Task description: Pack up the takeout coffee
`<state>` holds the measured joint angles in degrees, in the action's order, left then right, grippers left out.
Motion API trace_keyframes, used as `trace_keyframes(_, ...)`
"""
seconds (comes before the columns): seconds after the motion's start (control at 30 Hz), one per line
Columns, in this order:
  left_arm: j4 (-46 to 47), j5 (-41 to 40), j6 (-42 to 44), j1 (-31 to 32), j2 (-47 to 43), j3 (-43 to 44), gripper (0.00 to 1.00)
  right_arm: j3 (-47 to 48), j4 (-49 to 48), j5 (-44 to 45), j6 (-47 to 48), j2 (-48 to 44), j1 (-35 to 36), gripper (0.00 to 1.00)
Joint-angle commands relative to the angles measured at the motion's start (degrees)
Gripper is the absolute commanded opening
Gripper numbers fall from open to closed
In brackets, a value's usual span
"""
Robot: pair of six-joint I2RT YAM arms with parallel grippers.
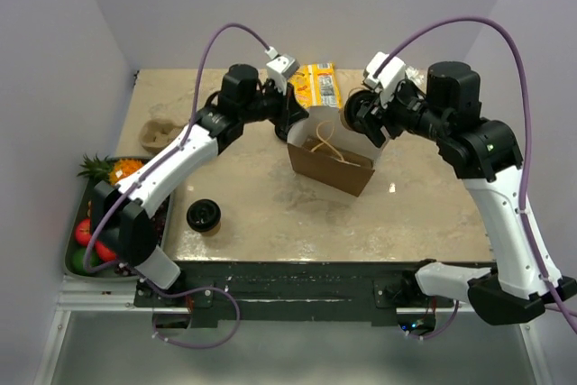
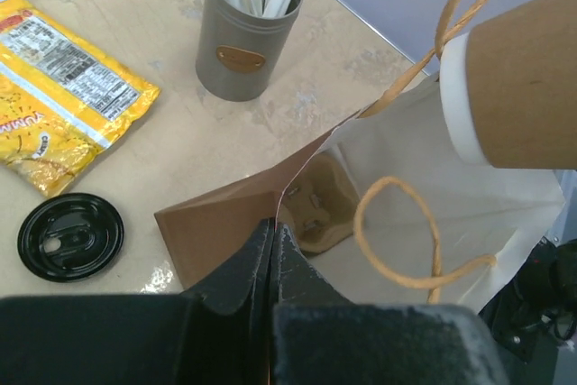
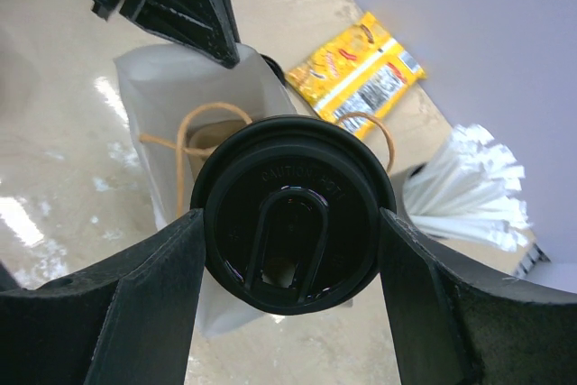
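Observation:
My right gripper [image 1: 368, 119] is shut on a kraft-brown paper cup with a black lid [image 3: 293, 214] and holds it over the right side of the open brown paper bag [image 1: 332, 164]. The cup's side [image 2: 523, 87] shows above the bag's white inside. My left gripper [image 1: 293, 123] is shut on the bag's left rim [image 2: 279, 200], its jaws pinched together on the paper. A second cup [image 1: 205, 215] with a dark top stands at the front left. A loose black lid [image 2: 70, 236] lies on the table beside the bag.
A yellow snack packet [image 1: 322, 85] lies behind the bag. A grey cup of white straws [image 2: 243, 42] stands at the back. The moulded cardboard carrier [image 1: 158, 135] sits at the far left. A tray of fruit [image 1: 79, 254] lies off the table's left edge.

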<state>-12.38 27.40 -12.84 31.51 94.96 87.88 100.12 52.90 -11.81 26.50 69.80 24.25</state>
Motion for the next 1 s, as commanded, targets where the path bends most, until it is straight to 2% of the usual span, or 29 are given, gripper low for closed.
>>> trace_keyframes(0.0,15.24,-8.22,-1.66,2.5,-9.08,-9.64,0.0,3.68,2.98,-9.27,1.01,-3.17,-0.17,0.35)
trace_keyframes(0.17,23.97,-12.18,-2.54,2.77,-9.71,-14.83,0.0,7.81,5.01,-13.67,-0.22,-2.57,-0.26,0.35)
trace_keyframes(0.37,28.46,-12.72,-0.52,2.68,-6.28,-8.88,0.0,12.64,4.93,-13.67,-1.1,-0.37,-0.26,0.34)
trace_keyframes(0.63,26.8,-16.32,-0.52,2.68,-7.24,-8.95,0.0,11.33,4.49,-14.99,-1.8,-1.68,-0.17,0.34)
trace_keyframes(0.77,21.45,-20.45,-0.34,2.51,-8.73,-9.82,0.0,9.93,3.96,-16.57,-2.51,-2.04,-0.17,0.34)
trace_keyframes(0.97,17.23,-19.84,-2.97,2.59,-12.24,-13.78,0.0,8.96,3.43,-19.56,-3.47,-0.63,-0.26,0.34)
